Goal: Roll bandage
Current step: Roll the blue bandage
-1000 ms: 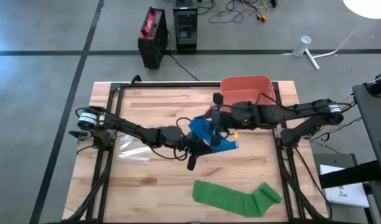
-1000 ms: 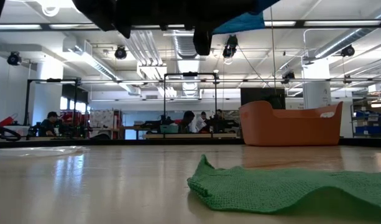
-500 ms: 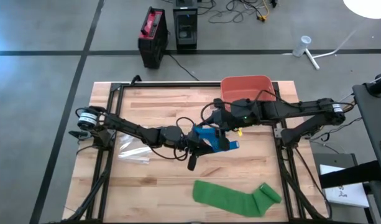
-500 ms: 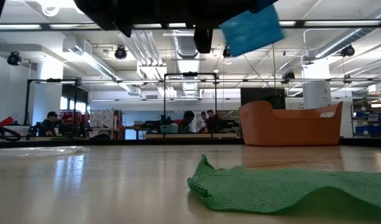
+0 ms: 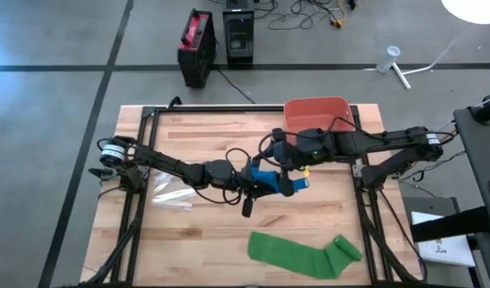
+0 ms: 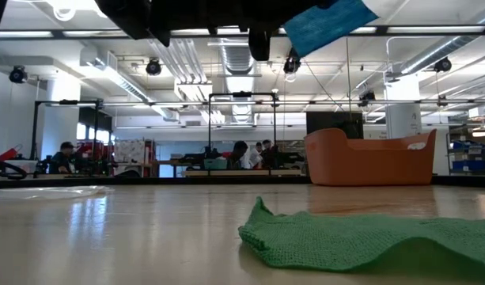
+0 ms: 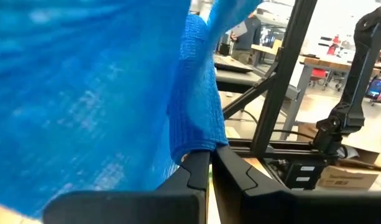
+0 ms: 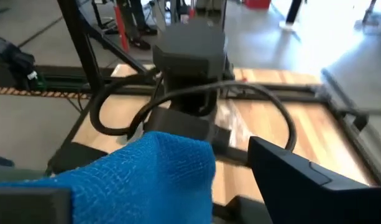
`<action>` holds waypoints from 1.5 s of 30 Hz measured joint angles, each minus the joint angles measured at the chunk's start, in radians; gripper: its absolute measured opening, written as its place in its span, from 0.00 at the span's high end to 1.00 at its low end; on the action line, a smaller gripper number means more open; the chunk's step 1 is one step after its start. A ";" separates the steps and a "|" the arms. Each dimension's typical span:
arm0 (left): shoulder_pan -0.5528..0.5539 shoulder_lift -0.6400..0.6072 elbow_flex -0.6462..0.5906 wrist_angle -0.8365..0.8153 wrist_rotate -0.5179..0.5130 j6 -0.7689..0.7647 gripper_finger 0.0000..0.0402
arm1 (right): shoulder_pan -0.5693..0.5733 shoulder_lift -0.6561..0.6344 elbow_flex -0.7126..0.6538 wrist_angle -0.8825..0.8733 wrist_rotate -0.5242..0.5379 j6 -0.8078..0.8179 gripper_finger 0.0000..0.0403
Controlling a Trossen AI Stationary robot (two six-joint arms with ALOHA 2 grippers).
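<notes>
The blue bandage (image 5: 275, 183) hangs in the air over the middle of the table, and it also shows at the top of the low view as the blue bandage (image 6: 329, 24). My left gripper (image 5: 251, 181) reaches in from the table's left and is shut on it. My right gripper (image 5: 270, 166) comes from the table's right and stands open just above and beside the bandage. In the right wrist view the blue cloth (image 8: 146, 174) lies between its spread fingers and covers one of them. A green bandage (image 5: 304, 254) lies flat on the table near the front edge. My left gripper pinches a bunched fold of the blue bandage (image 7: 199, 140) between its two fingertips (image 7: 199, 171), coming in level from the table's left. The bandage is lifted clear of the table and spreads out past the fingers. My right gripper is open around the cloth; whether a finger touches it I cannot tell.
A red bin (image 5: 318, 114) stands at the far right of the table. A clear plastic wrapper (image 5: 171, 194) lies on the left, under my left arm. The green bandage has a rolled end (image 5: 344, 248) at its right.
My right gripper has rolled its wrist, opened and let go of the blue bandage. The bandage, spread wider a second ago, now shows as a smaller bunch at my left gripper's fingertips; its loose flap dropped and swung in the low view.
</notes>
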 joint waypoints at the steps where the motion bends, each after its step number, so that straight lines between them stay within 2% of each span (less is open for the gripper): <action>1: -0.001 0.000 0.000 0.001 0.000 0.005 1.00 | -0.001 0.002 0.001 0.006 0.001 -0.037 0.36; 4: -0.011 0.000 0.000 -0.001 0.000 0.036 1.00 | -0.001 0.005 0.000 -0.055 0.009 -0.144 0.35; 7: -0.029 0.000 0.000 0.000 0.008 0.068 1.00 | 0.000 0.002 -0.001 -0.107 0.041 -0.152 0.35; 17: -0.074 -0.014 0.000 0.003 0.006 0.101 1.00 | 0.000 -0.067 -0.001 -0.313 0.043 0.044 0.35; 22: -0.094 -0.048 0.000 -0.001 0.003 0.101 1.00 | -0.001 -0.102 0.001 -0.474 0.041 0.092 0.30; 30: -0.126 -0.122 -0.046 -0.006 0.027 0.094 1.00 | 0.000 -0.168 0.000 -0.636 0.016 0.123 0.25; 34: -0.133 -0.167 -0.084 -0.003 0.023 0.093 1.00 | 0.021 -0.212 -0.002 -0.642 0.018 0.173 0.24; 39: -0.135 -0.246 -0.175 0.009 -0.057 0.083 1.00 | 0.114 -0.281 -0.036 -0.637 0.018 0.191 0.27; 45: -0.135 -0.318 -0.318 0.225 -0.078 0.067 1.00 | 0.238 -0.318 -0.106 -0.576 0.049 0.236 0.34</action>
